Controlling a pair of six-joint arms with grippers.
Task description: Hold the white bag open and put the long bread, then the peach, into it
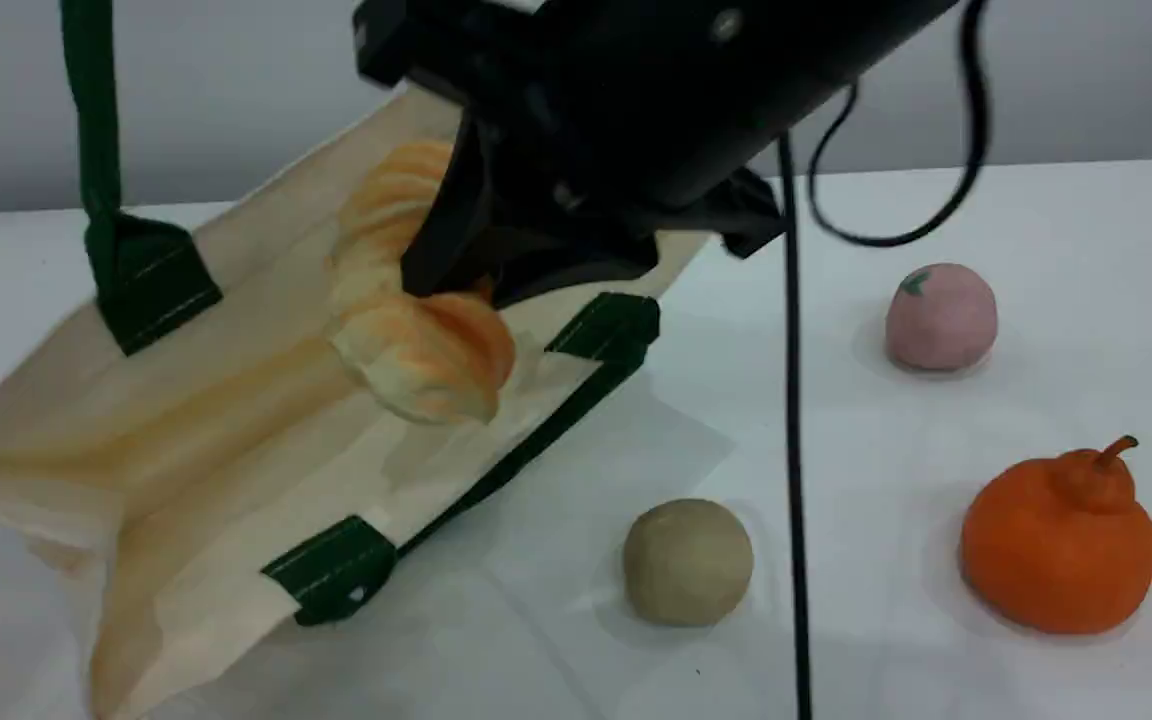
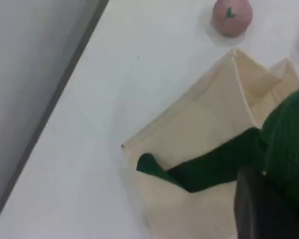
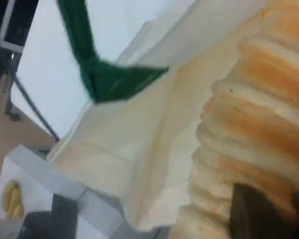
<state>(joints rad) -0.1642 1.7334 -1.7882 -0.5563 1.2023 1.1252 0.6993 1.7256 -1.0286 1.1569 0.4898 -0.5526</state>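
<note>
holding: left gripper (image 2: 269, 209) clamped on white bag (image 1: 236, 330) strap (image 1: 96, 130), mouth raised
bag contents: long bread (image 1: 416, 300) half inside
right gripper (image 1: 496, 270): clamped on bread, angled into mouth

No text, label, brand, number or sign can be read on the bag (image 1: 236, 420), on the foods beside it, or on the table (image 1: 1036, 220).

Right end effector (image 1: 456, 270) closed, arm slanting down from top edge; left end effector (image 2: 269, 209) closed, raised.

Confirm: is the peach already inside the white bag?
No, the peach sits on the table, right of the white bag.
</note>
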